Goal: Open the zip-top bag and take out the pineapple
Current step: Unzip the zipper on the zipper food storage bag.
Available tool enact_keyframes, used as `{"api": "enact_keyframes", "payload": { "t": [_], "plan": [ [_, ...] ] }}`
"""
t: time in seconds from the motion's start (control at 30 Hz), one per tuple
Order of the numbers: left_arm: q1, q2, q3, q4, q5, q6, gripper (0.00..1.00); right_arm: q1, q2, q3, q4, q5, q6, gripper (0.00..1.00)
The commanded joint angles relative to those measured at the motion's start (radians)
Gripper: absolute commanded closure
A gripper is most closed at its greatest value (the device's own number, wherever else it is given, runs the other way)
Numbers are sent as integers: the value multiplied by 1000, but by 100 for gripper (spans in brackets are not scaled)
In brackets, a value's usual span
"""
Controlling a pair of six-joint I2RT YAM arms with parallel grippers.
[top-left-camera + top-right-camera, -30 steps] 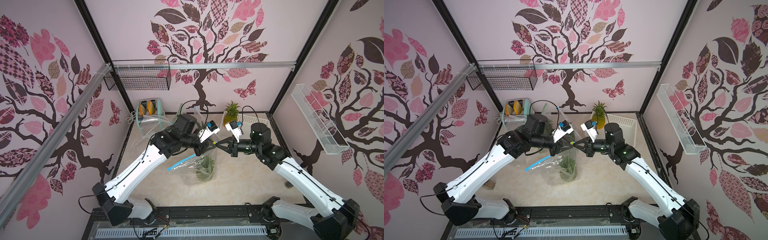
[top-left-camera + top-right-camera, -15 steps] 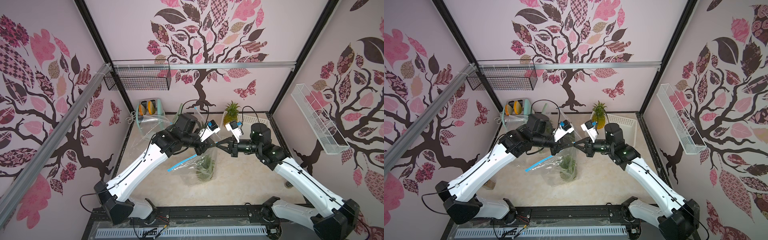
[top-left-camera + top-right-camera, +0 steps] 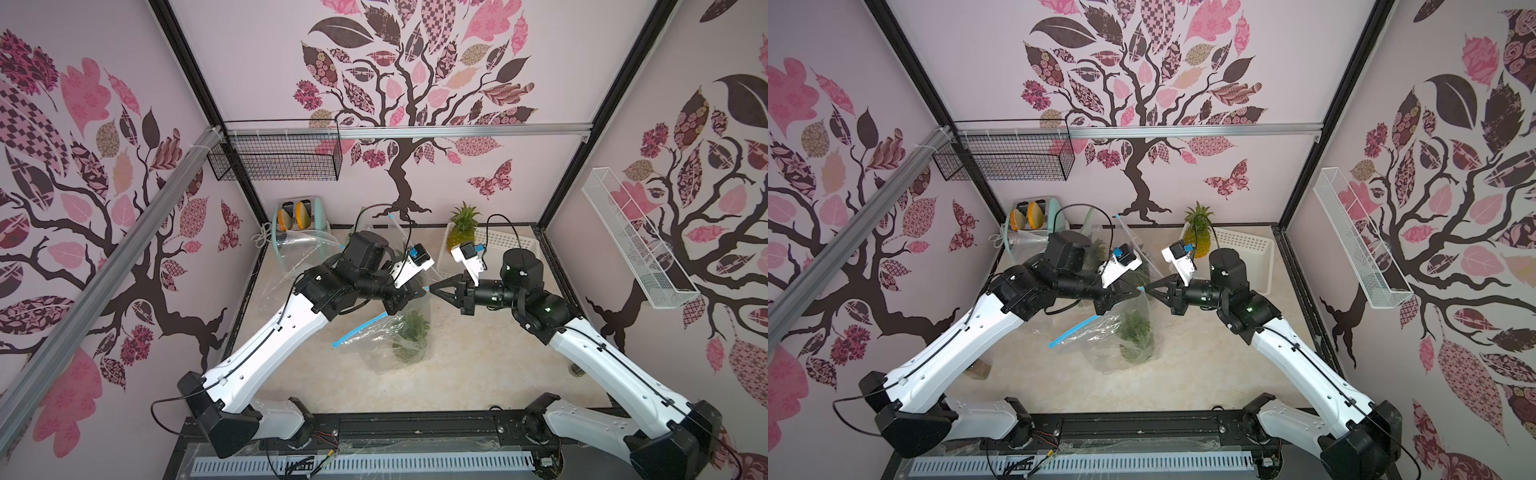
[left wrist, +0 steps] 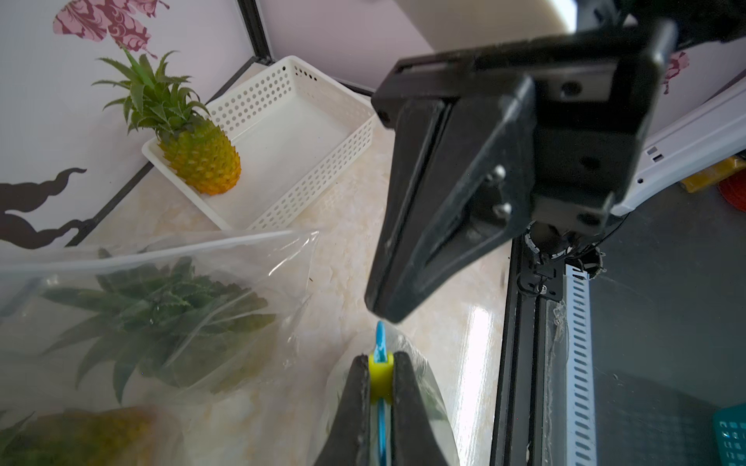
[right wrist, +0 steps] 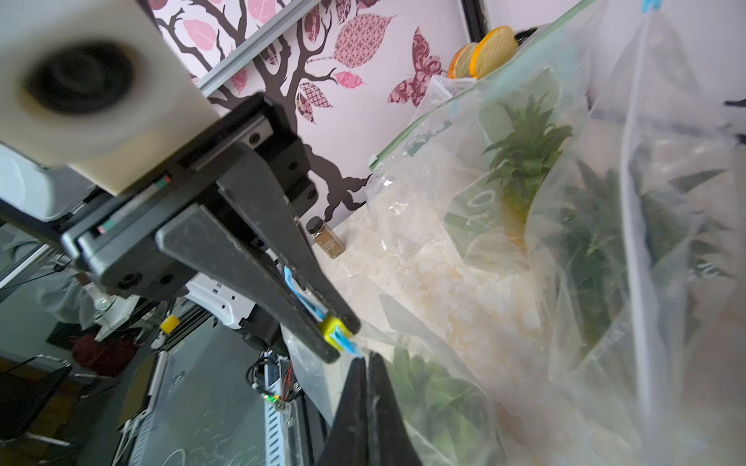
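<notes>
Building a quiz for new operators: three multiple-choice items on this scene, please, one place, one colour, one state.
1. Where does the unbagged pineapple stand? A) white perforated basket B) black wire basket C) toaster
2. What colour is the slider of the zip-top bag? A) red B) yellow C) black
3. The left gripper is: A) wide open B) shut on nothing C) shut on the slider
Key: 1A, it stands in the basket's corner; 2B, yellow shows in the left wrist view; 3C, its jaws clamp the slider.

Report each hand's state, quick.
Left hand: closed on the zip-top bag's yellow slider.
Right hand: closed; whether it pinches the bag cannot be told.
</notes>
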Motion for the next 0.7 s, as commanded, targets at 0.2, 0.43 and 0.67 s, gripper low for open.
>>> {"api": "enact_keyframes", "payload": {
  "t": [0.2,0.43,0.67],
  "plan": [
    [25,-81,-83,-55,-38,-10,100,-9,-11,8,72,0,20,100],
    [26,-58,-52,5,-26,-2,100,-6,29,52,-54,-144,-83,76],
    [27,-26,-10,36,2,4,100,-5,68,84,-71,-194,-110,74]
  ]
}}
